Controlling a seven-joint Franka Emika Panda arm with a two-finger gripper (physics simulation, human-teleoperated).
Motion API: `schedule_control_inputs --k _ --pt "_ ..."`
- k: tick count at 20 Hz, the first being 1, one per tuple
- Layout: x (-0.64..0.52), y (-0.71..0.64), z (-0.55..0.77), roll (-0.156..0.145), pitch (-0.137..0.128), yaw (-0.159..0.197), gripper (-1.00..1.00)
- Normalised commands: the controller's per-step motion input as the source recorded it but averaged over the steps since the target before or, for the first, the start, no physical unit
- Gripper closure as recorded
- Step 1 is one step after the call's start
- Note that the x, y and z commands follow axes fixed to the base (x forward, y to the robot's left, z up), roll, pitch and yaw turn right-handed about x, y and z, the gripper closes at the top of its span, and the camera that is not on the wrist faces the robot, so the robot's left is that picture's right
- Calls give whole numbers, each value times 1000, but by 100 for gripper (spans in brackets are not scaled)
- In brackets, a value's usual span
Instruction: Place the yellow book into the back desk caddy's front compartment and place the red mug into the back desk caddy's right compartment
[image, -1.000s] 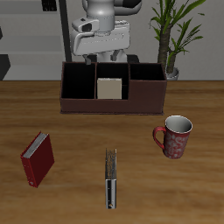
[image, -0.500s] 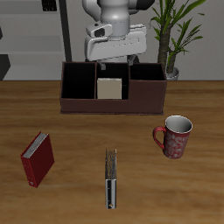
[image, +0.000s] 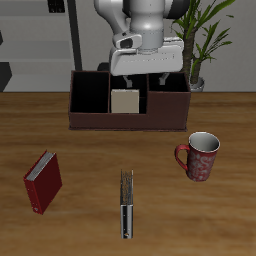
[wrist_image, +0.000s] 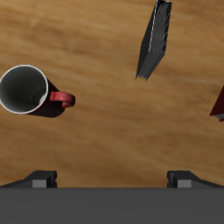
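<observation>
The yellow book (image: 124, 101) stands in the front compartment, the nearer small middle section of the back desk caddy (image: 128, 121). Both larger end sections of the caddy hold nothing. My gripper (image: 146, 82) hangs open and empty above the caddy's back wall; in the wrist view its fingers stand wide apart around the gripper's midpoint (wrist_image: 112, 179). The red mug (image: 200, 155) stands upright on the table, nearer the front edge than the caddy, handle turned toward the table's middle. From the wrist view I look down into the red mug (wrist_image: 24, 90).
A red book (image: 42, 182) stands upright near the front edge. A dark book (image: 126, 203) with a white-grey spine stands on edge in the middle front, and the wrist view shows the dark book (wrist_image: 155, 39) too. A potted plant (image: 197, 40) stands behind the caddy.
The arm has swung sideways above the caddy, from nearer the empty low-fronted end section to over the end nearer the mug. The yellow book stays in the caddy.
</observation>
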Motion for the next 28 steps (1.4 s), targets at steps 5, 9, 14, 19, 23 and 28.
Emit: schedule_control_inputs --k 5,9,14,19,23,28 --pt "191 426 -98 24 -4 -55 -100" --pt "136 265 -45 42 -2 -19 -100" --pt "151 245 -16 -16 -8 -58 -100" --pt "54 372 -170 35 11 56 -100" --pt "110 138 -117 14 34 -21 -100" --pt "77 122 -133 13 10 -68 -100"
